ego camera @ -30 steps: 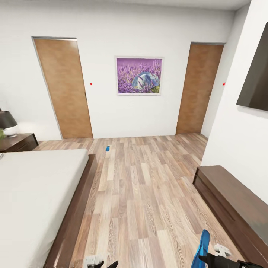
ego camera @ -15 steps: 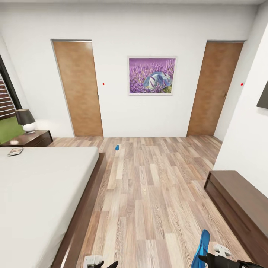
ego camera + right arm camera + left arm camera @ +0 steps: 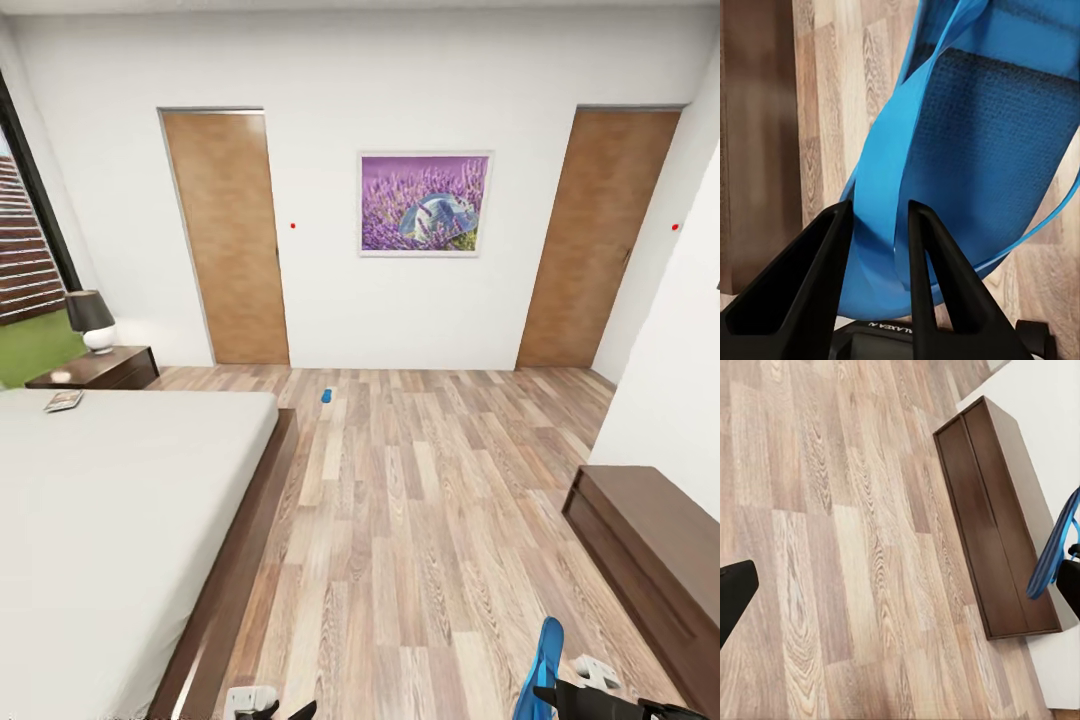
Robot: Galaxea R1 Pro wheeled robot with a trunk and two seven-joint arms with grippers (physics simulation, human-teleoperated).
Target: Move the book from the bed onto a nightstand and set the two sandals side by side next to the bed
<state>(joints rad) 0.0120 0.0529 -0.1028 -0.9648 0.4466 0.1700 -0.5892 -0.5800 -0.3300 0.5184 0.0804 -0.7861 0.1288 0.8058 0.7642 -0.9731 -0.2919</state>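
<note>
home bedroom: big low bed [image 3: 110, 520] w/ nightstand [image 3: 95, 370] & lamp [image 3: 92, 318], wood floor [image 3: 420, 520], two doors [image 3: 228, 235], framed picture [image 3: 424, 204].

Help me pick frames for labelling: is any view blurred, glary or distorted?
Head view: wide-angle, door frames lean, book tiny but sharp. Right wrist view: sandal very close, crisp, fingers dark. Left wrist view: even light, floor grain clear, no glare.

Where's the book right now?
In the head view, the book lies at the bed's far left corner, just before the nightstand with the lamp.
</note>
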